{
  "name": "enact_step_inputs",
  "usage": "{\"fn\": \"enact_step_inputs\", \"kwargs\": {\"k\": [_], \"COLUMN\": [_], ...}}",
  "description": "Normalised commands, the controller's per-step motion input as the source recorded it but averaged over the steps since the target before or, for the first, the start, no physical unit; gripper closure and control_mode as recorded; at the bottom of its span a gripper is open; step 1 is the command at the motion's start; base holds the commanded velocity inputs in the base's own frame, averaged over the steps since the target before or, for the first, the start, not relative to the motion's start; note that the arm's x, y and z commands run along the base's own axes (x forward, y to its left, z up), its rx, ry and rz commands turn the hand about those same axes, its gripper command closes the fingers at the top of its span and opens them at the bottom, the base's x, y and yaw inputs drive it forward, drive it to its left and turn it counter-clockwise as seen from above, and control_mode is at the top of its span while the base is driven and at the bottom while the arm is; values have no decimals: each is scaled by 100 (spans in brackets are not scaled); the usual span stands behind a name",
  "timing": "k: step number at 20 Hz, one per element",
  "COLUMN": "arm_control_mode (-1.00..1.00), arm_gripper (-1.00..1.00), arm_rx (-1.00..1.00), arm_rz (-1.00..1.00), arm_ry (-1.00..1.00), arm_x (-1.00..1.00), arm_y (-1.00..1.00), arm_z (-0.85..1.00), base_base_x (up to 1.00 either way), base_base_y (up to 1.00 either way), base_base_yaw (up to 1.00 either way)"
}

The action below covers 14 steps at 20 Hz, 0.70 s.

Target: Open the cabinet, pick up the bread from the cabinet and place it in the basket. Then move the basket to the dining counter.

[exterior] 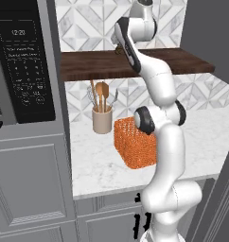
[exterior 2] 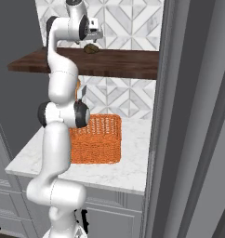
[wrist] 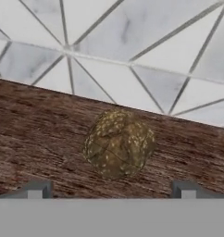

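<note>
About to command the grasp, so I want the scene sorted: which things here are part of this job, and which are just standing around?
Part of the job:
- bread, on the cabinet shelf
- basket, on the worktop
- gripper, open, facing the bread

Just standing around:
- utensil crock with wooden spoons
- microwave

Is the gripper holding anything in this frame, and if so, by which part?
Nothing is held. The gripper is open, its tips short of the bread on the cabinet shelf.

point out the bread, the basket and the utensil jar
bread [wrist: 119, 143], hand view, middle of its crust
basket [exterior 2: 98, 139], right base view, front woven wall
utensil jar [exterior: 102, 120], left base view, its side
</note>
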Motion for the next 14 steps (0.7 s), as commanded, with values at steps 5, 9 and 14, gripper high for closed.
{"fn": "enact_step_inputs", "kwargs": {"k": [5, 9, 14], "arm_control_mode": [-100, -100, -100], "arm_gripper": [-100, -100, -100], "arm_rx": [0, 0, 0], "arm_rz": [2, 1, 1], "arm_ry": [8, 0, 0], "arm_x": [31, 16, 16], "arm_y": [0, 0, 0], "arm_z": [-22, -3, -7], "base_base_x": [0, 0, 0], "base_base_y": [0, 0, 0], "base_base_yaw": [0, 0, 0]}}
